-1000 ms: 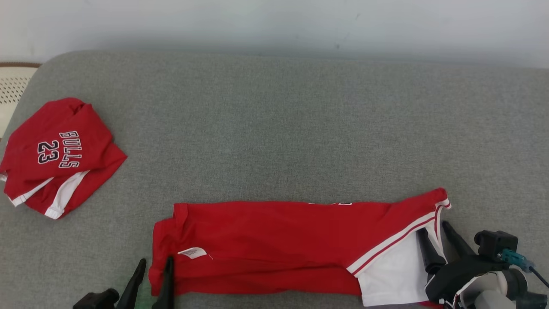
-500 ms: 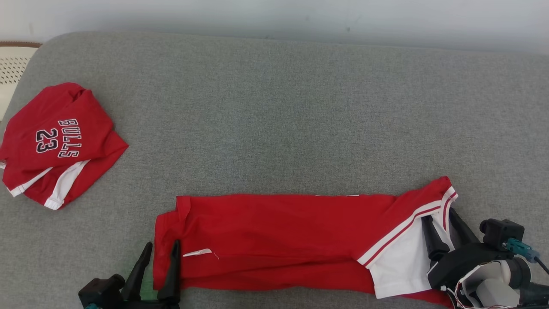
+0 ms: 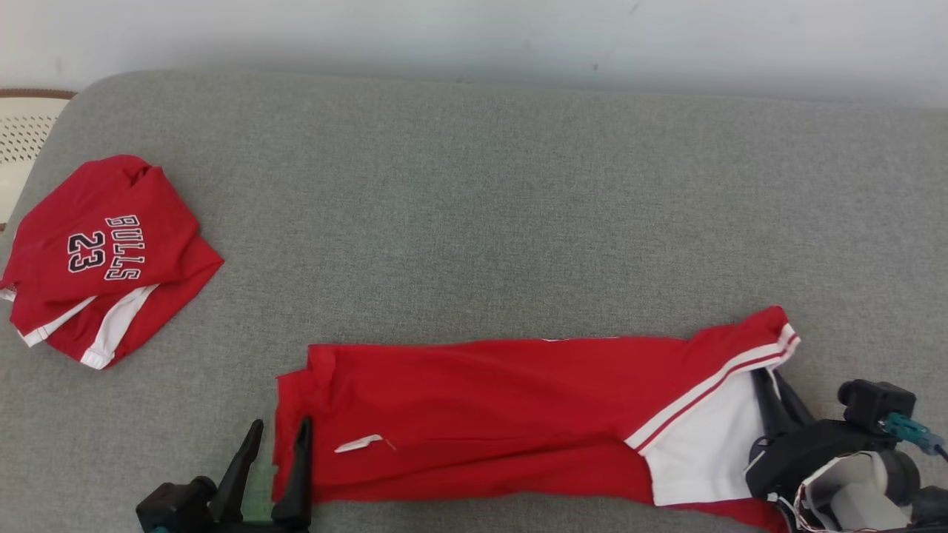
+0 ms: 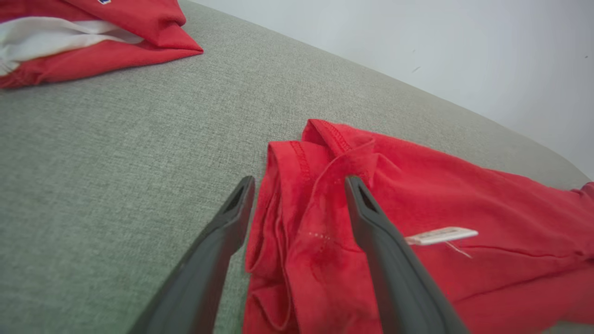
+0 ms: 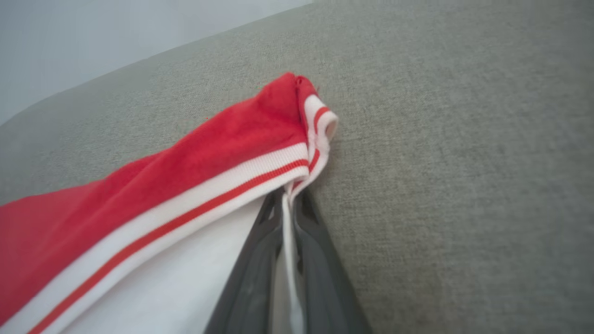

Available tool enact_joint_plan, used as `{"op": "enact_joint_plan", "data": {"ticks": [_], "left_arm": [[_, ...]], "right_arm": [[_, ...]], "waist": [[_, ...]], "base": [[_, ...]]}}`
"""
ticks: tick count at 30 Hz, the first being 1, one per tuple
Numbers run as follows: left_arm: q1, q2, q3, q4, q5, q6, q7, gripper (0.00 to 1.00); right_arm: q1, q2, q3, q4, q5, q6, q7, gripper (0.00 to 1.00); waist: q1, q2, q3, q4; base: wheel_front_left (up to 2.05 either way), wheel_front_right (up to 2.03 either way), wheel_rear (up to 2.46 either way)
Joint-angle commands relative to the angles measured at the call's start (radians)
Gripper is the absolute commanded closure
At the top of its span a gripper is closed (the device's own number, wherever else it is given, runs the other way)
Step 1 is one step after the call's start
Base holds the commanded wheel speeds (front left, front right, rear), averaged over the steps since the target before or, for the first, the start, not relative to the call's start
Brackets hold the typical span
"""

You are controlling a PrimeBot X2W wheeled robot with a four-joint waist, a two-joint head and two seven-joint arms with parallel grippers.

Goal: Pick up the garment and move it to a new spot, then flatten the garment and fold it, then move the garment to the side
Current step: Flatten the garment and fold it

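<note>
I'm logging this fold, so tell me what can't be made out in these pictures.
White tag, left wrist view: print too small and blurred.
Right gripper fingertips, right wrist view: covered by trim of the garment.
Folded jersey, left wrist view: cut off by the top edge.

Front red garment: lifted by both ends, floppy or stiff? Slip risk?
Likely floppy: the garment lies in soft folds, so its middle should sag. Probably light: thin fabric, bunched at the open left gripper. May slip from the right gripper, shut on only a thin white hem edge.
</note>
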Motion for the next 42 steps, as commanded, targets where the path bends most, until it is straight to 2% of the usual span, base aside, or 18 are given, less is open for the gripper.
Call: {"op": "enact_joint_plan", "data": {"ticks": [1,13,20,25,29,30,34,42], "left_arm": [[0.022,0.0,0.002,0.001,0.007,0.001,-0.004,0.0],[0.053,-0.001,0.004,-0.002,0.014,0.001,-0.004,0.0],[0.068,-0.002,-0.009,0.001,0.0,0.001,-0.004,0.0],[0.085,-0.002,-0.015,0.001,-0.013,0.001,-0.004,0.0],[0.099,-0.002,-0.011,0.002,-0.021,0.001,-0.004,0.0],[0.099,-0.002,-0.011,0.002,-0.021,0.001,-0.004,0.0],[0.103,-0.002,-0.014,0.0,-0.03,0.001,-0.004,0.0],[0.113,-0.002,-0.026,0.001,-0.044,0.001,-0.004,0.0]], "right_arm": [[0.013,-0.019,-0.013,0.017,-0.006,-0.002,0.002,1.0],[-0.038,-0.115,-0.144,0.095,-0.074,-0.002,0.001,1.0],[-0.073,-0.13,-0.138,0.115,-0.112,-0.002,0.001,1.0],[-0.071,-0.106,-0.044,0.048,-0.094,-0.002,0.001,1.0],[-0.059,-0.117,0.071,-0.034,-0.054,-0.002,0.013,1.0],[-0.059,-0.117,0.071,-0.034,-0.054,-0.002,0.013,1.0],[-0.044,-0.146,0.174,-0.15,-0.002,-0.002,0.065,1.0],[-0.024,-0.187,0.319,-0.44,0.102,-0.002,0.195,1.0]], "waist": [[-0.0001,-0.0002,-0.006,-0.001],[-0.0001,-0.0002,-0.053,-0.031],[-0.0001,-0.0002,-0.086,-0.069],[-0.0001,-0.0002,-0.111,-0.099],[-0.0001,-0.0002,-0.127,-0.124],[-0.0001,-0.0002,-0.127,-0.124],[-0.0001,-0.0002,-0.137,-0.142],[-0.0001,-0.0002,-0.148,-0.142]], "base": [[0.0,0.0,0.0],[0.0,0.0,0.0],[0.0,0.0,0.0],[0.0,0.0,0.0],[0.0,0.0,0.0],[0.0,0.0,0.0],[0.0,0.0,0.0],[0.0,0.0,0.0]]}}
